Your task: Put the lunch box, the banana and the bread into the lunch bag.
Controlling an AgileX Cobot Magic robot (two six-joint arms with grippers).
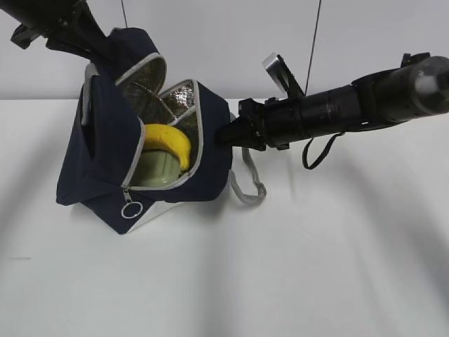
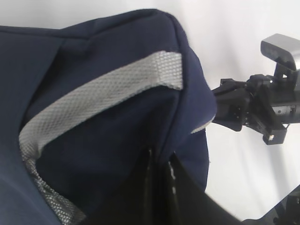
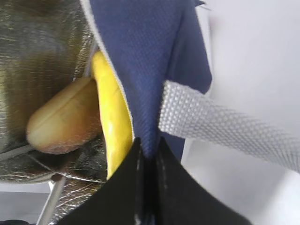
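The navy lunch bag [image 1: 105, 158] stands tilted on the white table, its mouth open and the foil lining showing. Inside it lie the yellow banana [image 1: 172, 142] and the sage-green lunch box [image 1: 156, 172] under it. In the right wrist view the banana [image 3: 112, 122] and the golden-brown bread [image 3: 65, 117] sit inside the bag. My left gripper [image 2: 159, 159] is shut on the bag's upper flap fabric. My right gripper [image 3: 147, 147] is shut on the bag's right wall edge [image 3: 145, 84], beside a grey webbing handle [image 3: 220, 124].
The grey zipper ring pull [image 1: 131, 210] hangs at the bag's front corner. A grey handle loop [image 1: 247, 184] lies on the table [image 1: 295, 267] to the right of the bag. The right arm [image 1: 337, 105] reaches in from the right.
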